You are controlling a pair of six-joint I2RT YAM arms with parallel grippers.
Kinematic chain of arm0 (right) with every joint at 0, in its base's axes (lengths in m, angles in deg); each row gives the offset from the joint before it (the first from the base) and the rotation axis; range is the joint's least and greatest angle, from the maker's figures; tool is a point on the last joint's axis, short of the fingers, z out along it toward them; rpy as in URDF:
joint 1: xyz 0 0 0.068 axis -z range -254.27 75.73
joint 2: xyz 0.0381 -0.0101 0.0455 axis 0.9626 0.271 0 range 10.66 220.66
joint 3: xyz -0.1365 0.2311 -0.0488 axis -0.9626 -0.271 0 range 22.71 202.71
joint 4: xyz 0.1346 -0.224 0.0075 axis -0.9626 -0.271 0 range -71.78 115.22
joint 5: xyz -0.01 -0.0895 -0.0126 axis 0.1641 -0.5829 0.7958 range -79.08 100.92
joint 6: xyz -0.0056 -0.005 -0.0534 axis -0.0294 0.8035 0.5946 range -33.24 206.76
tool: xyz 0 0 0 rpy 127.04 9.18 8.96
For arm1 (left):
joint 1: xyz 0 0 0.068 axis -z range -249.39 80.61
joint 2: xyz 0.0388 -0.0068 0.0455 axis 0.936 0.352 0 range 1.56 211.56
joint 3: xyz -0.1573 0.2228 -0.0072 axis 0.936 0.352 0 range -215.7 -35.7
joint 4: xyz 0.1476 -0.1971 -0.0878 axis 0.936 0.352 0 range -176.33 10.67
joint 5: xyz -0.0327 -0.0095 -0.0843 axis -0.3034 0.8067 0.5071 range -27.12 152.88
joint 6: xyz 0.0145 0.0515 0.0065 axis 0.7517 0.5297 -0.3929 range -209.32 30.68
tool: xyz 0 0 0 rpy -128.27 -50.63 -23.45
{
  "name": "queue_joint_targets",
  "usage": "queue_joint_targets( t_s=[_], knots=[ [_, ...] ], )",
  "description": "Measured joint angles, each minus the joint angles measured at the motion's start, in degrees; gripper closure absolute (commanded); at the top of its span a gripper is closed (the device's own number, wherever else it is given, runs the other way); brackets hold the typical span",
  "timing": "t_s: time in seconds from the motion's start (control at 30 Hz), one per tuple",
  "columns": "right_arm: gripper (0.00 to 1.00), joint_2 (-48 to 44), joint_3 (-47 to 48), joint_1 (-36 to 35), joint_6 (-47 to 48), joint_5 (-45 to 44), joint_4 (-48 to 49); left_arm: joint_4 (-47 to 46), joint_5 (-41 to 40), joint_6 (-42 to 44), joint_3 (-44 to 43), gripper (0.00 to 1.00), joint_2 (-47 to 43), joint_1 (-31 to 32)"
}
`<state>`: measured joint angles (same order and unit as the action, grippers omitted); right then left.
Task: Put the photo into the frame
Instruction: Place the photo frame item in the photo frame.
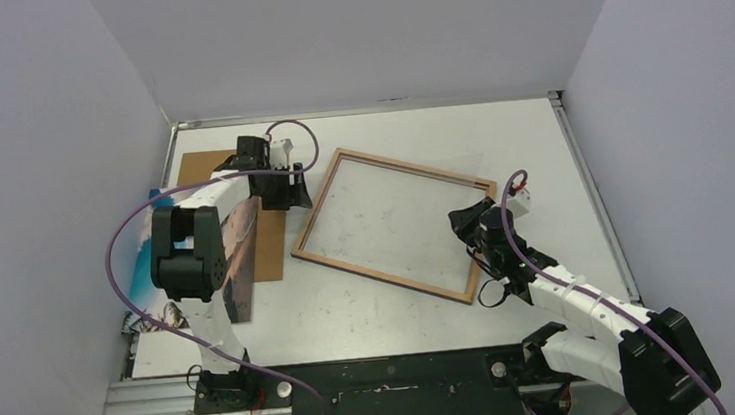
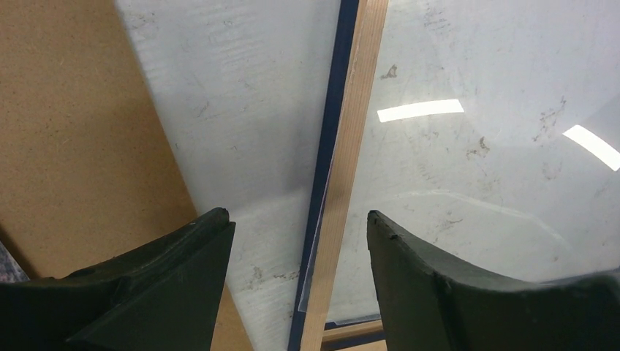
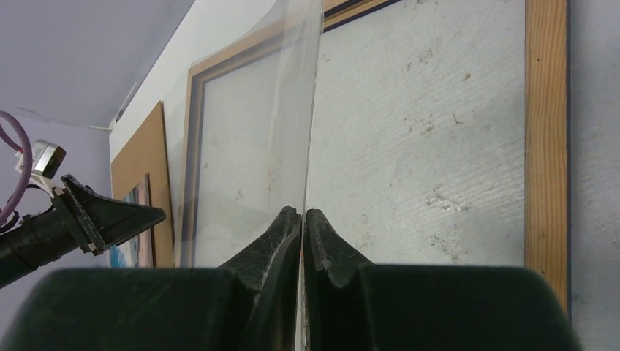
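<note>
The frame [image 1: 382,278] lies wood-brown side up mid-table, its navy edge showing in the left wrist view beside the wood rail [image 2: 351,146]. My right gripper [image 1: 461,222] [image 3: 303,212] is shut on the right edge of the clear pane [image 3: 248,146], which rises bowed out of the frame [image 3: 546,146]. Over the frame's left rail hangs my left gripper [image 1: 293,198] [image 2: 300,219], open and holding nothing. The photo [image 1: 243,269] lies at the far left, largely hidden under the left arm.
A plain brown backing board [image 1: 204,167] [image 2: 73,131] lies under the photo at the left, close to the frame. Walls enclose the table on three sides. Purple cables loop off both arms.
</note>
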<state>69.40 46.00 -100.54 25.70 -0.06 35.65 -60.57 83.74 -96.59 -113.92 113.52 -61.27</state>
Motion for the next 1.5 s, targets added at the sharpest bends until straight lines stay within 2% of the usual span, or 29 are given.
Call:
queue_joint_targets(
  t_s=[1.07, 1.5],
  knots=[
    [0.95, -3.04, -4.70, 5.99, 0.61, 7.41, 1.42, -0.17, -2.27, 0.63, -1.33, 0.38, 1.40, 2.49],
    [0.95, -0.35, -5.20, 6.54, -0.11, 9.86, 2.56, -0.35, -2.58, 0.66, -1.33, 0.38, 1.51, 2.71]
  ],
)
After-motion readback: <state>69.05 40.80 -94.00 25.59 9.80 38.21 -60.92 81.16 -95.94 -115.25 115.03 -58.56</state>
